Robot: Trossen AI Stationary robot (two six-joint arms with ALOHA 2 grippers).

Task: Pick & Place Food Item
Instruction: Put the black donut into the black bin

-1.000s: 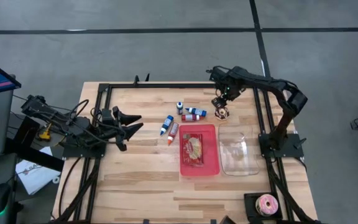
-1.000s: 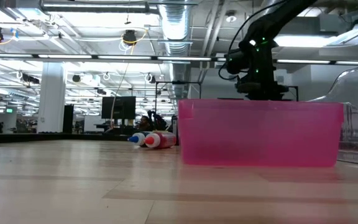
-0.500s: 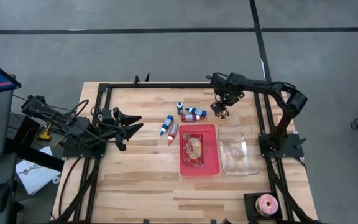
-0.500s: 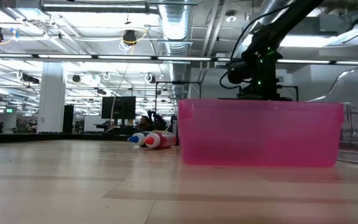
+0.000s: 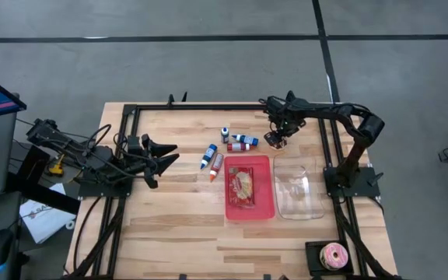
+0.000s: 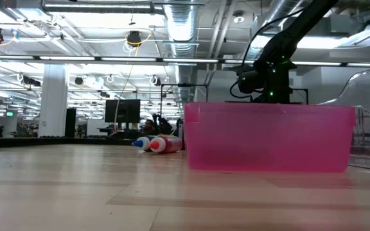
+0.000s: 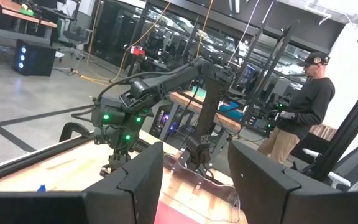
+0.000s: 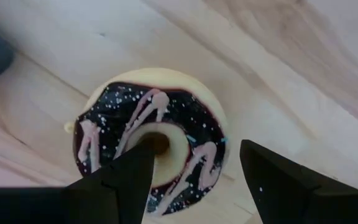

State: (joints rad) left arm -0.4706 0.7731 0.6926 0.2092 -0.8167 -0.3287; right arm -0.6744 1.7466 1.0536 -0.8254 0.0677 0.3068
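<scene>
A chocolate-glazed donut (image 8: 154,134) with pink stripes lies flat on the wooden table near its far edge. My right gripper (image 8: 196,144) points down just above it and is open. One fingertip (image 8: 143,152) is over the donut's hole and the other (image 8: 248,149) is past its rim. In the high view this gripper (image 5: 277,134) covers most of the donut (image 5: 275,141). In the low view the pink tray (image 6: 268,138) hides it. My left gripper (image 5: 162,154) waits open and level at the table's left side.
The pink tray (image 5: 249,204) holds a pastry, with a clear container (image 5: 298,188) to its right. Several small bottles (image 5: 222,148) lie left of the donut. A pink donut (image 5: 334,255) sits in a black tray near the table's near right corner. A person (image 7: 303,115) stands beyond the table.
My right gripper has come down toward the donut, still pointing down and open. The donut has stayed in place.
</scene>
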